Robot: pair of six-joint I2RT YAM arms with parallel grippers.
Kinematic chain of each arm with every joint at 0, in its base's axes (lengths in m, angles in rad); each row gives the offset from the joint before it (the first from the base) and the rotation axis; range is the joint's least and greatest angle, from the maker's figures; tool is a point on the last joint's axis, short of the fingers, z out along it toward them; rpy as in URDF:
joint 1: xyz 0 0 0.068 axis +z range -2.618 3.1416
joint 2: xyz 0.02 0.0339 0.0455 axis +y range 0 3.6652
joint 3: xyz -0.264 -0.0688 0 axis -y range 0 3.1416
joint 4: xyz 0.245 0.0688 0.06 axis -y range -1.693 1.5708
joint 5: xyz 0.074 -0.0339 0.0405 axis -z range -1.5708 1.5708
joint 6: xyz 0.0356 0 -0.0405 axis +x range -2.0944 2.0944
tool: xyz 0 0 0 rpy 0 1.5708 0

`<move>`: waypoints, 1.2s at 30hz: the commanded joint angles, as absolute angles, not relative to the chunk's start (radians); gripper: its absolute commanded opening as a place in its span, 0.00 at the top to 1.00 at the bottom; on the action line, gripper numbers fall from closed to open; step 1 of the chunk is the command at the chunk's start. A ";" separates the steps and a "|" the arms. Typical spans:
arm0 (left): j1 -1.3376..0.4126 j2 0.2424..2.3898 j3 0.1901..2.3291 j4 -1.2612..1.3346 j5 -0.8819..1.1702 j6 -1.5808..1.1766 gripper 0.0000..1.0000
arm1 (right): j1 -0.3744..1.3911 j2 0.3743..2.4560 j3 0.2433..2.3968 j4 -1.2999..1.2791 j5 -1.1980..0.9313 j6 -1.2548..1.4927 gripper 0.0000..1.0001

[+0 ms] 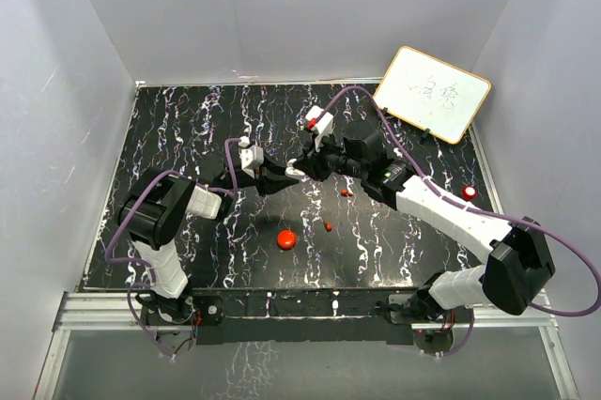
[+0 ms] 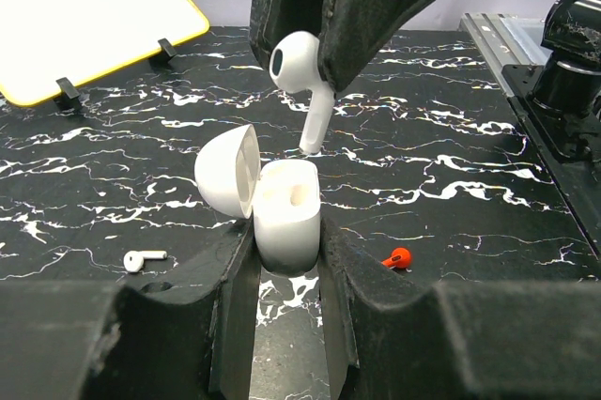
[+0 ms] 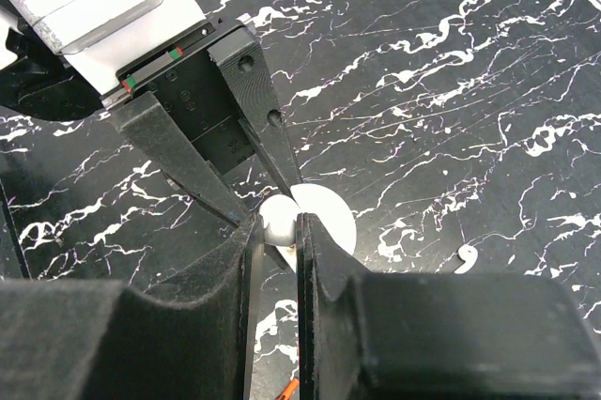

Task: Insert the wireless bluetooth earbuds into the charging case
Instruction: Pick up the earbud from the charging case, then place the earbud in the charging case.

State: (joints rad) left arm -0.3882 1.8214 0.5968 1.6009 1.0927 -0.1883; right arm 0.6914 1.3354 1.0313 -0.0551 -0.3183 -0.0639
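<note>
My left gripper [image 2: 286,236] is shut on the white charging case [image 2: 289,217], whose lid [image 2: 228,175] stands open to the left. My right gripper [image 3: 277,231] is shut on a white earbud [image 2: 296,67]. It holds the earbud just above the case, stem pointing down at the open slots. In the top view the two grippers meet at mid-table: left [image 1: 280,175], right [image 1: 305,168]. A second white earbud [image 2: 144,258] lies on the table left of the case. A red earbud [image 2: 398,257] lies to its right. Two red earbuds [image 1: 346,192] [image 1: 329,226] show in the top view.
A red round puck [image 1: 286,238] lies in front of the grippers and another [image 1: 469,192] beside the right forearm. A yellow-framed whiteboard [image 1: 434,93] leans at the back right. White walls enclose the black marbled table [image 1: 188,128].
</note>
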 commanded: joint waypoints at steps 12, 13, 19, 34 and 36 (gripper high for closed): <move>-0.385 1.760 0.628 1.787 1.138 -0.186 1.00 | 0.686 1.361 1.038 -0.028 -0.352 -0.103 0.88; -0.385 1.760 0.627 1.788 1.139 -0.186 1.00 | 0.685 1.363 1.038 -0.030 -0.352 -0.105 0.88; -0.385 1.755 0.627 1.787 1.142 -0.187 1.00 | 0.683 1.368 1.039 -0.040 -0.348 -0.113 0.89; -0.385 1.750 0.628 1.787 1.152 -0.189 1.00 | 0.682 1.376 1.048 -0.066 -0.357 -0.133 0.89; -0.385 1.749 0.629 1.787 1.153 -0.189 1.00 | 0.682 1.382 1.053 -0.068 -0.360 -0.133 0.88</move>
